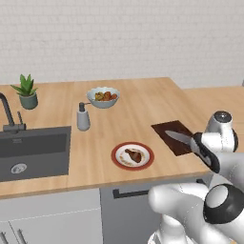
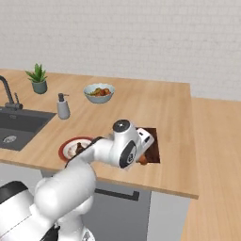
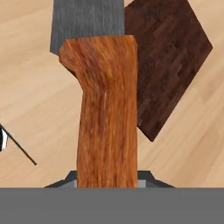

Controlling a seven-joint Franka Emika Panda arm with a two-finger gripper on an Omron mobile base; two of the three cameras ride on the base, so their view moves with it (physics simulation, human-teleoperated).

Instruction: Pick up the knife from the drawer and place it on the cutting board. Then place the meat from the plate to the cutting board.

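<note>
Wooden counter (image 1: 138,109), jaws clamped on unbranded knife (image 1: 180,137) above cutting board (image 1: 175,129)

Bright, even light (rendered); faint shadows, slightly soft focus.

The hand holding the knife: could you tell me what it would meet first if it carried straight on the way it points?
Probably the cutting board, though the hand points partly past its edge towards the counter; depth is unclear.

You face a wood counter (image 1: 143,102) backed by a white brick wall (image 1: 124,38). To your left sits a dark sink (image 1: 33,152) with its faucet (image 1: 9,114) (grey cabinets (image 1: 52,217) run below), evenly lit.
</note>
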